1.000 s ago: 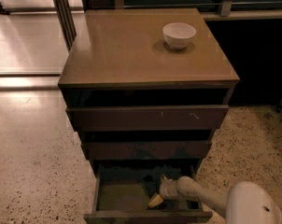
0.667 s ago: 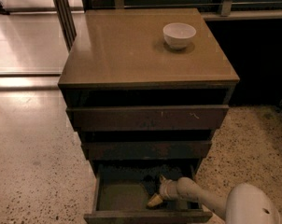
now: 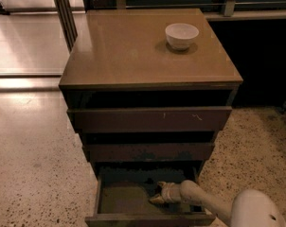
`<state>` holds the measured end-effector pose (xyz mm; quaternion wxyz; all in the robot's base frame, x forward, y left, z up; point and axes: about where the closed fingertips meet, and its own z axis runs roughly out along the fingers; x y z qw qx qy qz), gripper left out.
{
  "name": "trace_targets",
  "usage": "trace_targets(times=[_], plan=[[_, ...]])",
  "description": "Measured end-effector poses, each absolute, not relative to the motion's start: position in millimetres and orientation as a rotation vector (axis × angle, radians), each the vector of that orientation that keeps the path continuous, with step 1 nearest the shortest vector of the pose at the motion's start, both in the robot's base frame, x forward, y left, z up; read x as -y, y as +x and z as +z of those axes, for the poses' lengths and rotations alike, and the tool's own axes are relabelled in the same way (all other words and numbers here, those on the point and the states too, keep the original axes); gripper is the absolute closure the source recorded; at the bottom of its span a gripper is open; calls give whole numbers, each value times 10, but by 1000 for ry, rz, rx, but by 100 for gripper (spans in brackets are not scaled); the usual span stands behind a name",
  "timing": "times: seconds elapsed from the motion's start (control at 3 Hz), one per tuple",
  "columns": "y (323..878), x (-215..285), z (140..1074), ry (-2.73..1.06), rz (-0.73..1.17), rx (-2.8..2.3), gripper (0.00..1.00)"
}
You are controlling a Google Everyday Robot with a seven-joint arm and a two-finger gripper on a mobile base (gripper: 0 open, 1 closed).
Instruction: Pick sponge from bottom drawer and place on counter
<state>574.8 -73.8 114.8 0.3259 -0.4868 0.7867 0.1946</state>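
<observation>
We observe the dark brown wooden cabinet with 3 drawers. The lowest, shallow bottom drawer (image 3: 121, 198) with the greenish-brown floor is pulled open. The 2 drawers above it, the top drawer (image 3: 150, 119) and the middle drawer (image 3: 150, 151), stand slightly ajar.

The 1 white robot arm (image 3: 202, 200) enters from the lower right, passes over the drawer's right front corner and slopes down, pointing left. The tan 2-finger gripper (image 3: 158, 197) sits inside the bottom drawer, low over its floor, right of centre. The jaws are apart.

We cannot distinguish the small dark sponge from the shadowed drawer interior beside the gripper. The smooth tan-brown counter (image 3: 133, 56) carries a round white bowl (image 3: 182, 34) near its rear right.
</observation>
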Motion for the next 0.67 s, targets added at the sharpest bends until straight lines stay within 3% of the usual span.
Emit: trace_targets(times=[0.67], plan=[[5753,742,1324,-1316,595,-2032,93]])
